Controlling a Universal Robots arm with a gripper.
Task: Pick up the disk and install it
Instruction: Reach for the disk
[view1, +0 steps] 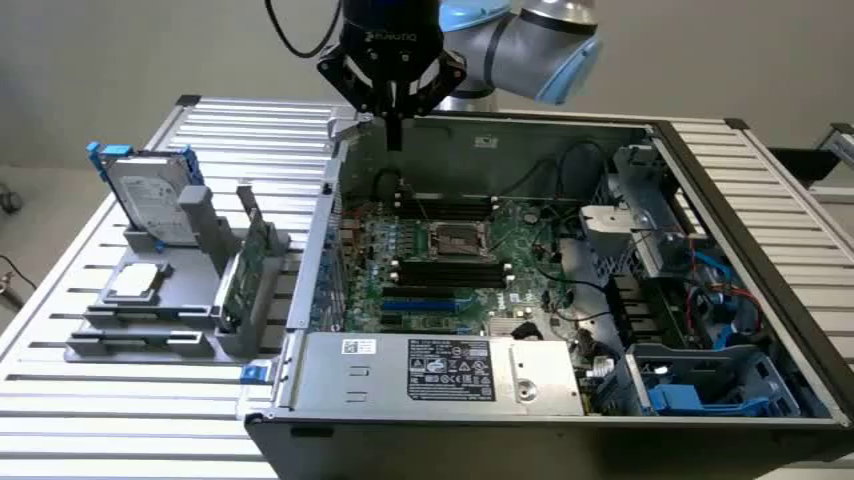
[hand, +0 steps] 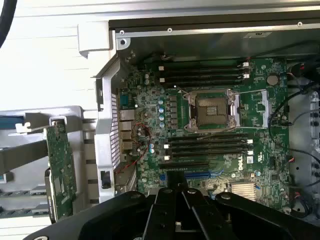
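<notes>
- Exterior view: caught the black two-finger gripper (view1: 395, 138) above the far wall of the open grey-metal computer case (view1: 534, 140). Fingers pinched together, gripping nothing.
- Same view: found the disk (view1: 147, 200), a flat silver-metal hard drive with white label and blue plastic carrier. Sat in a grey plastic rack (view1: 147, 335) on the white slatted table (view1: 80, 420). Outside the case, toward the exterior view's left, well apart from the gripper.
- Stood on a short end, long axis near vertical, top leaning slightly toward the exterior view's left. Blue tabs at the top, label face turned toward the camera.
- Wrist view: looked past the gripper (hand: 176, 200) onto the green motherboard (hand: 150, 100). Made out a bare square processor socket (hand: 210, 107) with black memory slots on two sides of it.
- Spotted a thin green circuit card (view1: 238, 280) standing on edge in the rack, between disk and case. Picked up in the wrist view too (hand: 61, 170).
- Noted a small square silver chip (view1: 138, 282) lying flat on the rack, just below the disk.
- Counted: one disk, one card, one chip, one rack, one case, one gripper.
</notes>
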